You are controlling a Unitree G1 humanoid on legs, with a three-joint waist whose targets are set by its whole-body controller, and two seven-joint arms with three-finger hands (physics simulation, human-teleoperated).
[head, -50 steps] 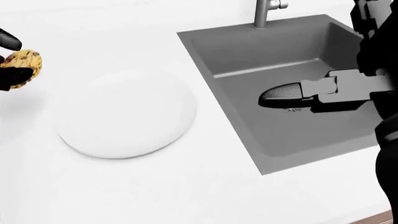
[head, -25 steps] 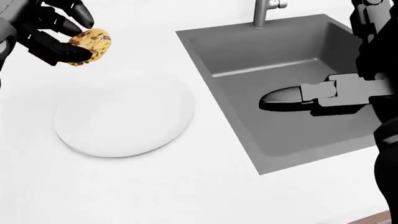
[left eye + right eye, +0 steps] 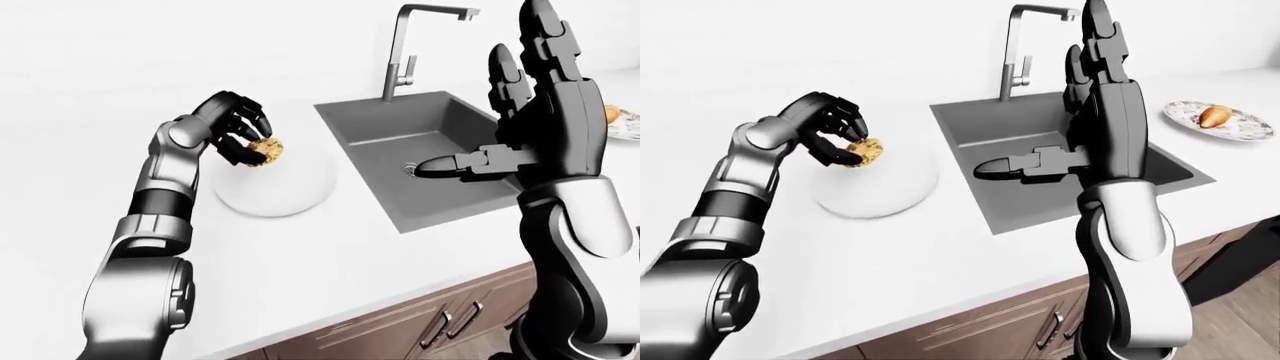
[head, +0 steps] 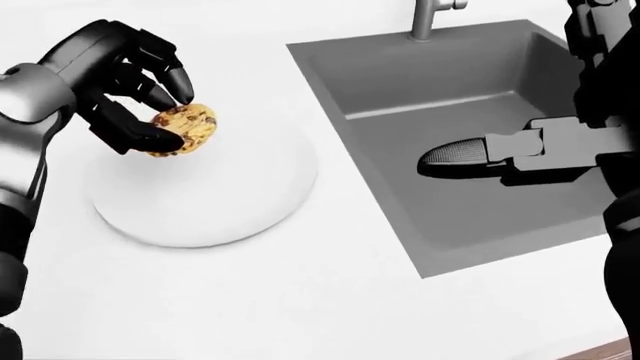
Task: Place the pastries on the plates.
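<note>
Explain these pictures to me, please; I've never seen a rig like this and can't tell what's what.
These are simulator renders from cameras on a humanoid robot's head, looking out over its own arms; two are a left-eye and right-eye pair. The left hand holds a cookie over a white plate on the white counter. The right hand is raised, open and empty, in front of the grey sink and faucet. At the right-eye view's right edge, a second plate already carries a pastry.

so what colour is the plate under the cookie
Plain white round plate, nearly blending into the white counter; the head view shows it best.
</note>
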